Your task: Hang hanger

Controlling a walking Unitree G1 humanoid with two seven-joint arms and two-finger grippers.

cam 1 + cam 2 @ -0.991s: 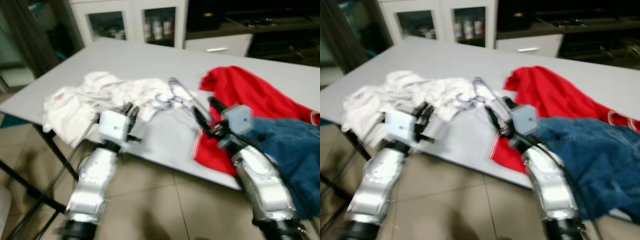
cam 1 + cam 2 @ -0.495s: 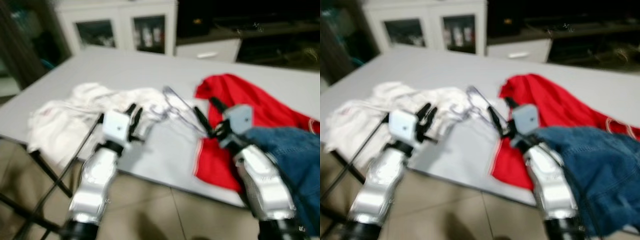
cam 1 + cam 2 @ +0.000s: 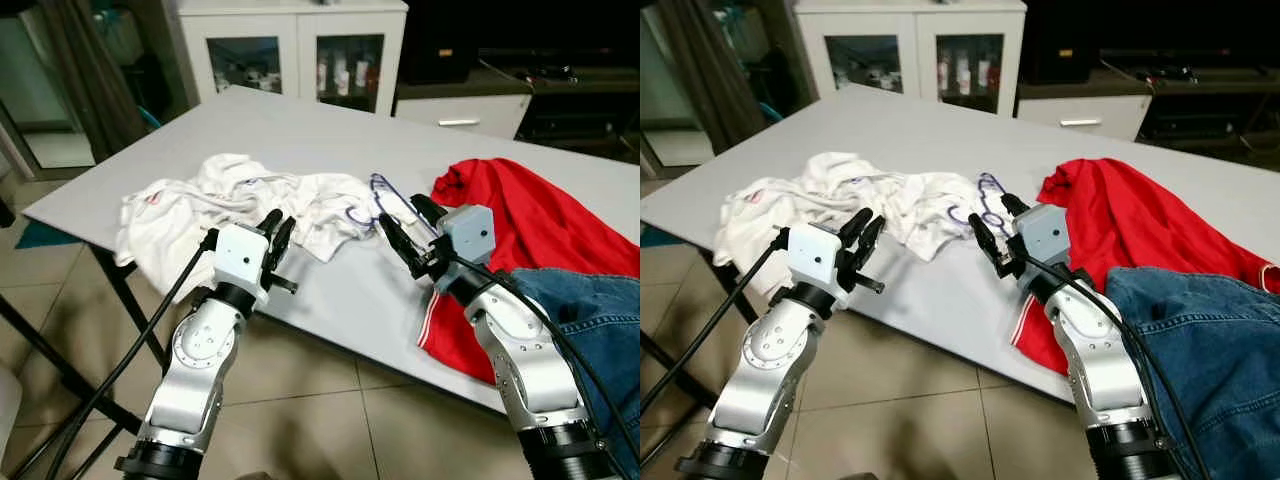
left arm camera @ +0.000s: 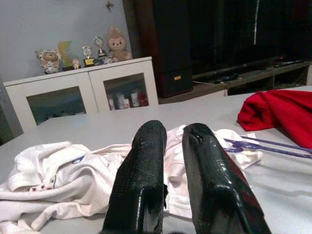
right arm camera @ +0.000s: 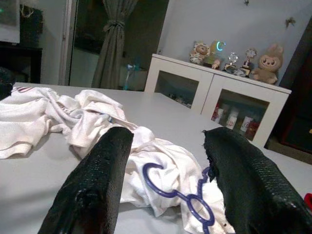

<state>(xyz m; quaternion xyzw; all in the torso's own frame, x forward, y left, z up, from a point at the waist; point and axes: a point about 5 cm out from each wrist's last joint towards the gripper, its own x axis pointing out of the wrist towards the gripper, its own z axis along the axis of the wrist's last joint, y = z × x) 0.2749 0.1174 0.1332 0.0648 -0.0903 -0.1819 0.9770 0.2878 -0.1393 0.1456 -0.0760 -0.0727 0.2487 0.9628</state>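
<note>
A pale grey table (image 3: 330,130) stands on a tiled floor, with a white glass-door cabinet (image 3: 300,55) behind it. The right gripper (image 3: 408,228) hangs well above the tabletop with its two black fingers spread wide, aimed at the purple wire hanger (image 5: 178,197) that lies flat on the table just ahead of it. The hanger's hook (image 5: 156,179) rests against the edge of the crumpled white garment (image 3: 220,200), while its long bars run back toward the red cloth (image 3: 520,215). That red cloth sprawls beside the right arm, and blue denim jeans (image 3: 600,330) lie over its near part. The left gripper (image 3: 277,236) hovers at the table's near edge, its fingers (image 4: 141,180) narrowly parted and holding nothing, pointing over the white garment. A black cable (image 3: 150,330) trails from the left wrist toward the floor.
</note>
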